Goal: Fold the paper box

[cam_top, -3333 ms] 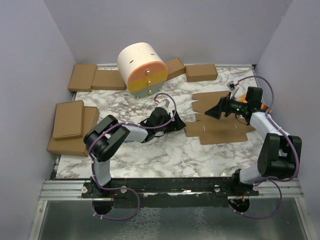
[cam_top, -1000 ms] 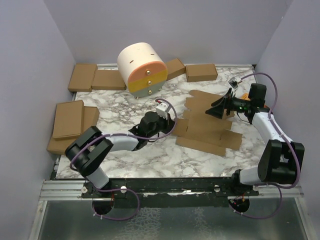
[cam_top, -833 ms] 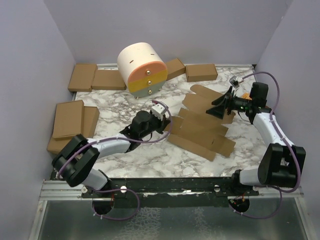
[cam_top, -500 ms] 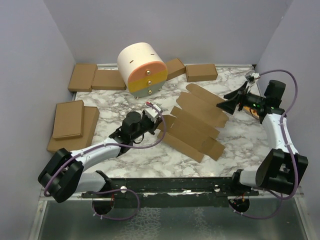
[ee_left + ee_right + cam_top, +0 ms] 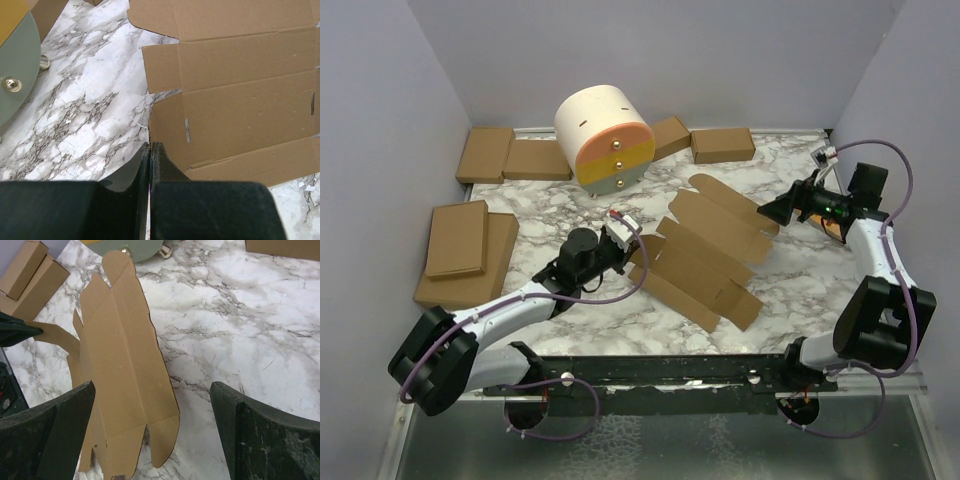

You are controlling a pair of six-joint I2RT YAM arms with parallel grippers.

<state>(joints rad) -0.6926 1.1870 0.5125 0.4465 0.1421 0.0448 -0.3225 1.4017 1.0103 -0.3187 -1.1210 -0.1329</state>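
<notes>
Held up off the table at its left end, the cardboard sheet shows no crease folded yet, so the folding looks all ahead. The left gripper is pinched tight on its left edge flap, and the right gripper gapes empty beside the far corner. Earlier the sheet lay square and further right; it's been dragged askew.

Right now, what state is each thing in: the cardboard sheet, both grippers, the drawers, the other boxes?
cardboard sheet: unfolded, open, one flap pinched.
left gripper: shut on the cardboard sheet's flap.
right gripper: open, holding nothing.
drawers: all three shut.
spare boxes: closed.
</notes>
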